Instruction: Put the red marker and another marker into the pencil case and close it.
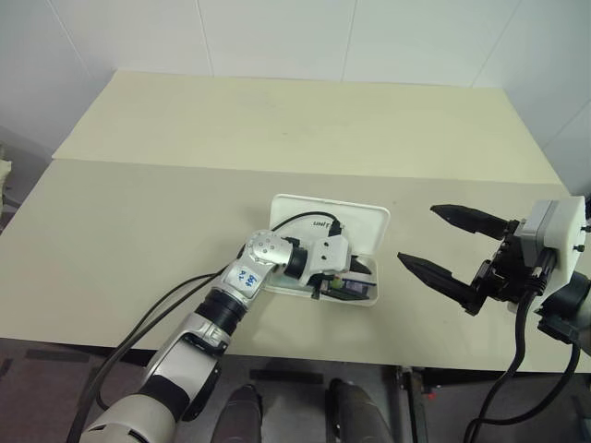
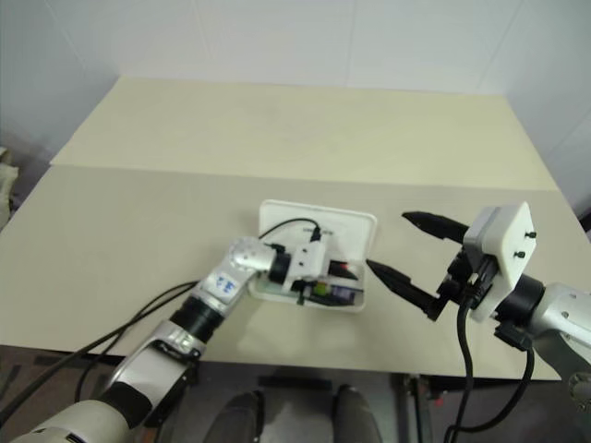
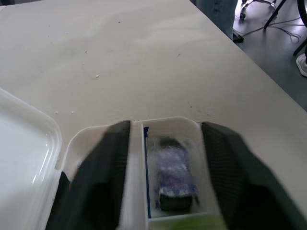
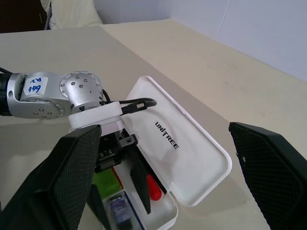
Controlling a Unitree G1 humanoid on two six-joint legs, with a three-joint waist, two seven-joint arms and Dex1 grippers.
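The pencil case lies open near the front edge of the pale tabletop, its lid folded flat away from the robot with dark lettering on it, its tray nearer the robot

The left end effector reaches into the tray from the robot's left. In the left wrist view its two black fingers stand apart, one on each side of the tray's end compartment, with nothing gripped between them. That compartment holds a small purple-and-black object behind a thin blue line on the tray's inner wall

In the right wrist view the red marker lies in the tray beside one of the left end effector's black fingers; whether the finger touches it cannot be told. A bright green block shows in the tray on the other side of that finger, under the left wrist

The right end effector hovers above the tabletop just to the right of the pencil case, its fingers spread wide, empty and touching nothing, pointing toward the case
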